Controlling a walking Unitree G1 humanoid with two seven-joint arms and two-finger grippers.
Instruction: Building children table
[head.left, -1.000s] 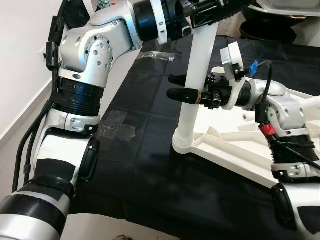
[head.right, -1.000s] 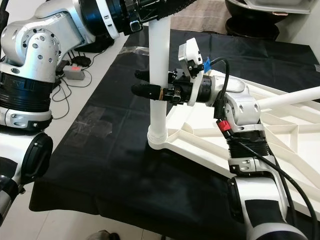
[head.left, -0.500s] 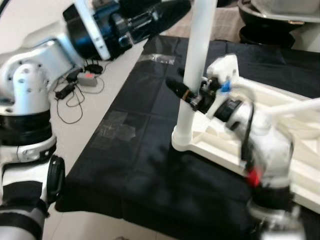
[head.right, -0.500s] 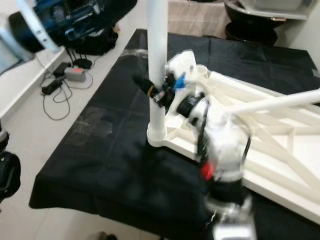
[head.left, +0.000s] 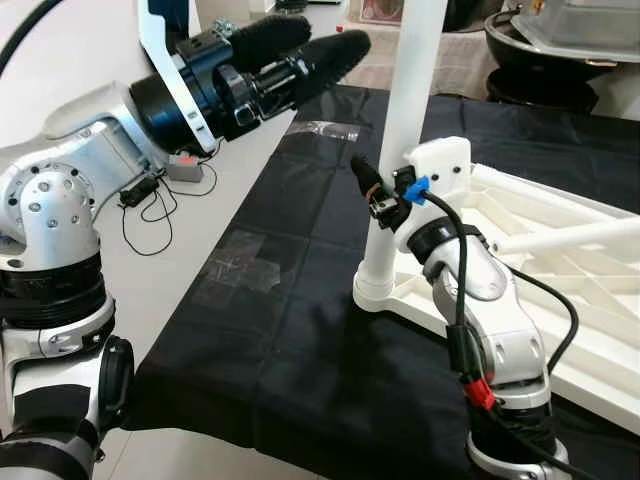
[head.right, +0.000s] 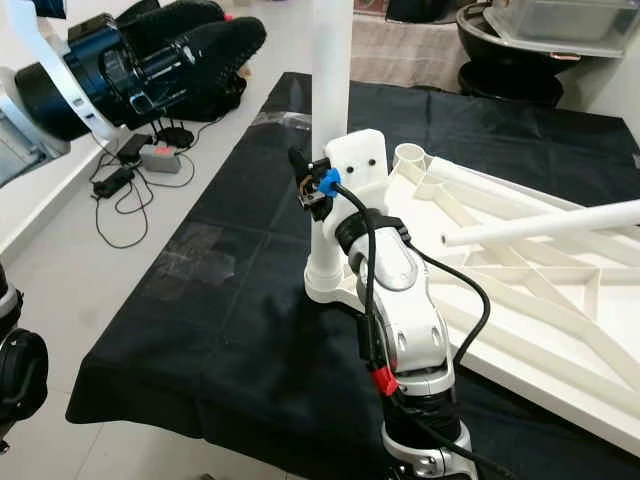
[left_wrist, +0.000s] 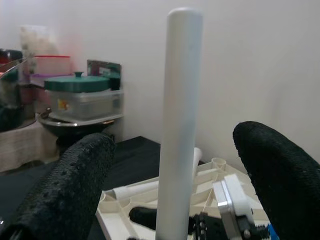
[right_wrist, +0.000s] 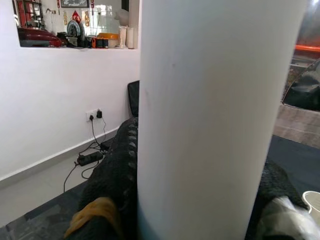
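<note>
Table leg (head.left: 410, 120), a smooth stiff white tube, likely light and slippery, stands upright in the corner socket of the upturned tabletop (head.right: 520, 290). Right gripper (head.left: 368, 190) is clamped low on it; left gripper (head.left: 300, 50), fingers apart, hovers clear, level with its upper shaft.

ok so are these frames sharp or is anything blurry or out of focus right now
Both eye views are sharp and evenly lit, the white leg and black cloth crisp. In the left wrist view the left gripper fingers are soft, close to the lens. In the right wrist view the leg looms large and featureless, while the background stays clear.
</note>
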